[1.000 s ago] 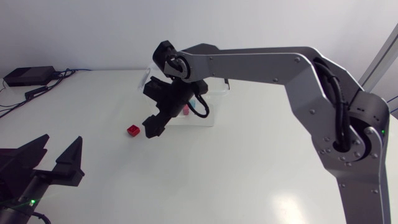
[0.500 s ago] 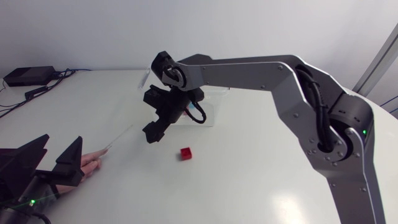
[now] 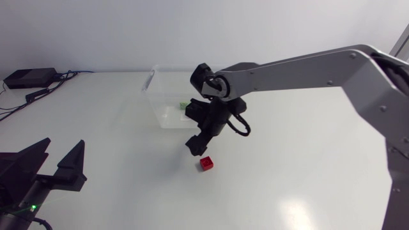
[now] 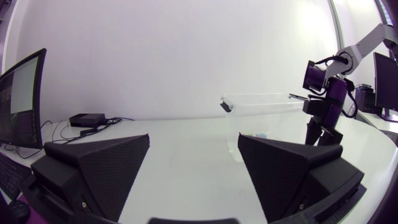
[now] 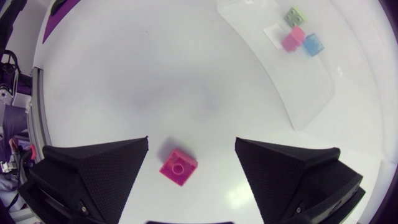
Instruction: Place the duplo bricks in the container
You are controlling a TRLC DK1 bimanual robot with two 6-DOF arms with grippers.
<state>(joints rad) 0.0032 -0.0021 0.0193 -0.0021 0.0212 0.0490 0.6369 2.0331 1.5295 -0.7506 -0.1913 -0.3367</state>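
The right gripper [image 3: 198, 145] hung spread wide over the small red square duplo brick [image 3: 206, 163], which lay on the white table [image 3: 287, 179] at five o'clock from the clear plastic container [image 3: 167, 115]. The left gripper [image 3: 64, 144], also wide, sat at eight o'clock.

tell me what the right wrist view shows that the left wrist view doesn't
Right wrist only: the loose brick on the table below the open right end effector, plus a clear look at a green brick, pink brick and blue brick in the container. Left wrist only: the open left end effector, the right arm from the side, a black box. Both: the container and table.
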